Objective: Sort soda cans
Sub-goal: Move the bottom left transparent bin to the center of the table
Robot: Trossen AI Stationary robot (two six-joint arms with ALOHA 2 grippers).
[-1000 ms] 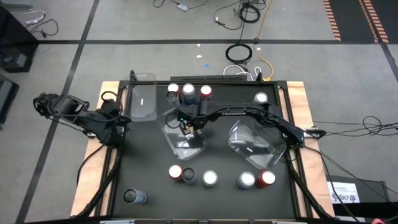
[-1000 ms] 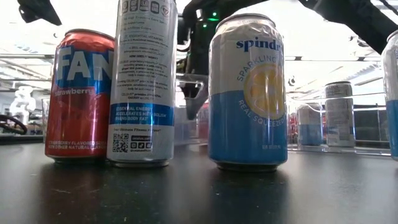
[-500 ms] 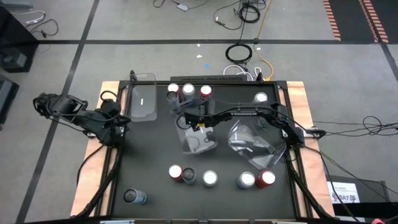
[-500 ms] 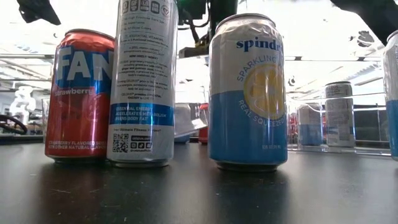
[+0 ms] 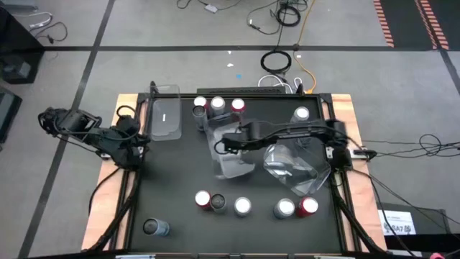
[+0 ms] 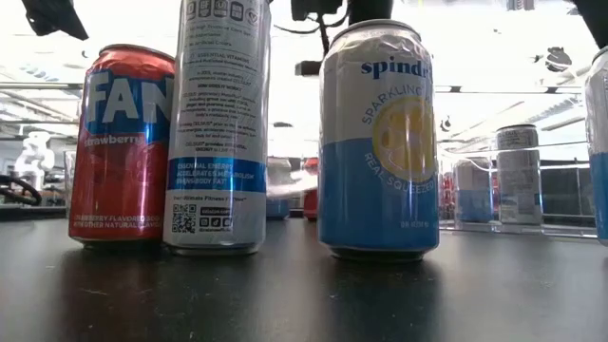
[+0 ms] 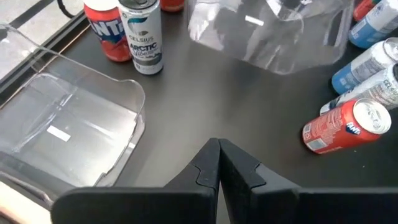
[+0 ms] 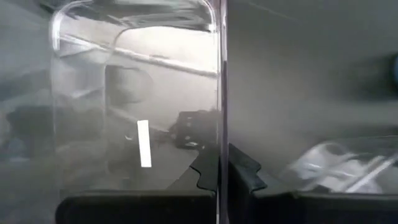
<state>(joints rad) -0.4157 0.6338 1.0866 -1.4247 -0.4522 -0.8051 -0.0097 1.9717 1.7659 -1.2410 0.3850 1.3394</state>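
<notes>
- Across the black tabletop (image 5: pixel 180 173): sorting judged barely begun, with every visible can standing loose on the surface and none seen inside a bin.
- Middle bin (image 5: pixel 235 160): clear plastic, near the centre, apparently tipped, gripped by one wall; empty as far as can be told.
- Left bin (image 5: pixel 164 119): well to the left of the middle bin, lying flat and empty.
- Right bin (image 5: pixel 287 164): just to the right of the middle bin, glare hiding any contents.
- Right pincer (image 8: pixel 219 171): closed tight on the thin wall of the middle bin, arm stretched over the right bin.
- Left pincer (image 7: pixel 219 165): fingers pressed together on nothing, waiting well left of the middle bin, near the left bin.
- Soda cans (image 5: pixel 243 206): one row behind the middle bin, another row in front of it, a single can far back on the right, another at the front left corner; colours mixed within each row.
- Left to do, by this reading: bins placed, then all cans grouped by colour.
</notes>
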